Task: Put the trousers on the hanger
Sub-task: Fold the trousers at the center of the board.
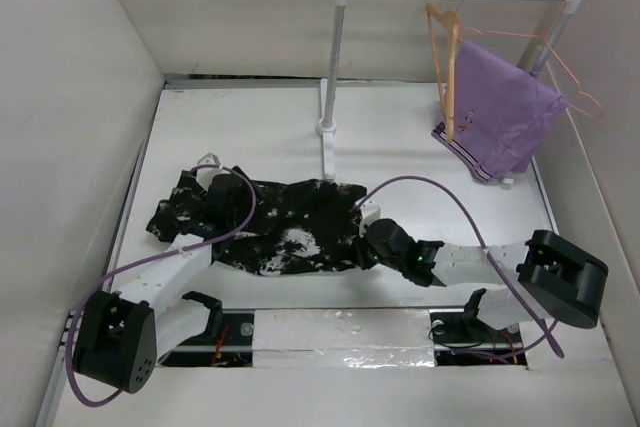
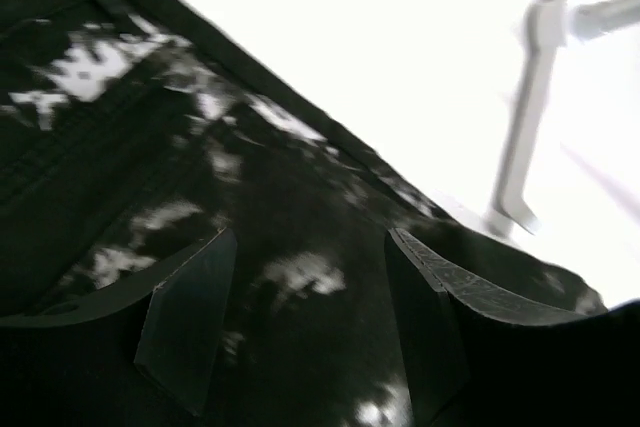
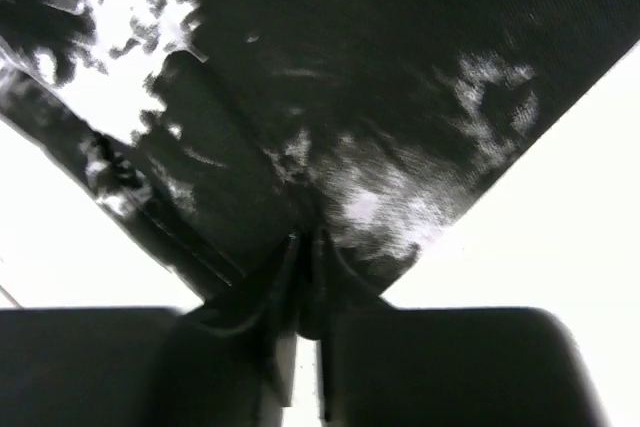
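Observation:
The trousers [image 1: 270, 232], black with white blotches, lie spread flat across the middle of the table. My left gripper [image 1: 226, 199] hovers over their left part; in the left wrist view its gripper [image 2: 310, 297] is open, with speckled fabric [image 2: 150, 127] right under the spread fingers [image 2: 190, 317]. My right gripper [image 1: 366, 247] is at the trousers' right edge; the right wrist view shows this gripper [image 3: 305, 252] shut on a corner of the fabric [image 3: 400, 187]. The tan wooden hanger [image 1: 446, 67] hangs from the rack's bar at the back right, away from both grippers.
A white clothes rack [image 1: 340, 57] stands at the back, its post [image 2: 530, 97] visible from the left wrist. A purple cloth [image 1: 505, 112] and thin pink wire hangers [image 1: 572, 77] hang at its right end. White walls enclose the table on three sides.

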Robot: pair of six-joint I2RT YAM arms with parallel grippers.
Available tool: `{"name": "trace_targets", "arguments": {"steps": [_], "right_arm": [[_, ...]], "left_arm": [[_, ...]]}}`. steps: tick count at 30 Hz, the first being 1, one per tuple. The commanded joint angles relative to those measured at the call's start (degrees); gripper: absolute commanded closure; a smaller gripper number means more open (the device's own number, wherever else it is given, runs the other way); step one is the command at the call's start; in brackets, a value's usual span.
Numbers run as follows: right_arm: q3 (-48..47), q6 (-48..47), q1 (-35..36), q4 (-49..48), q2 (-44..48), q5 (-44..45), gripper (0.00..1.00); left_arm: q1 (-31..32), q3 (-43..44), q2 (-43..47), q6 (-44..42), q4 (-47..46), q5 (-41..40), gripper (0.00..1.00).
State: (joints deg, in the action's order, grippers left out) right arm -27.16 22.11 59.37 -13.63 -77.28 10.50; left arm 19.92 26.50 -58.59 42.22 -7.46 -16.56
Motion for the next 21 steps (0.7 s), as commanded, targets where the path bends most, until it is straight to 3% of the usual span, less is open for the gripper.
{"name": "trace_targets", "arguments": {"steps": [1, 4, 7, 8, 9, 12, 15, 17, 18, 21], "right_arm": [[3.5, 3.46, -0.49, -3.86, 1.84, 0.4, 0.94], [5.62, 2.42, -0.49, 0.07, 8.6, 1.8, 0.99], [4.66, 0.05, -0.49, 6.59, 14.5, 2.77, 0.93], [4.31, -0.13, -0.49, 6.86, 17.31, 1.46, 0.87], [3.78, -1.01, -0.49, 7.73, 18.12, 1.1, 0.7], [-0.6, -4.78, -0.49, 12.55, 19.44, 0.31, 0.38], [-3.95, -8.12, -0.49, 12.4, 19.79, -1.35, 0.37], [-4.31, -11.03, -0.49, 10.56, 19.8, -2.76, 0.44], [-4.13, -11.64, -0.49, 8.81, 19.71, -3.12, 0.66], [-3.78, -13.31, -1.71, 6.17, 18.65, -4.52, 0.98]], "left_arm": [[-2.87, 2.14, -0.48, 0.32, -0.38, 0.83, 0.41], [-2.87, 4.0, 3.02, 2.43, 2.62, -6.46, 0.45], [-4.1, 5.57, 4.97, 4.89, 7.25, -8.75, 0.5], [-4.71, 6.19, 5.24, 5.85, 9.99, -10.15, 0.5], [-4.72, 6.72, 5.59, 7.6, 11.93, -12.6, 0.49], [-8.4, 6.28, 6.9, 9.02, 16.42, -12.1, 0.47], [-11.48, 6.46, 7.43, 10.51, 21.42, -12.36, 0.43], [-12.71, 6.72, 7.78, 12.62, 26.43, -12.71, 0.41], [-12.72, 6.9, 8.05, 13.76, 28.45, -14.02, 0.4], [-12.72, 7.6, 10.42, 16.75, 35.75, -16.91, 0.39]]}}
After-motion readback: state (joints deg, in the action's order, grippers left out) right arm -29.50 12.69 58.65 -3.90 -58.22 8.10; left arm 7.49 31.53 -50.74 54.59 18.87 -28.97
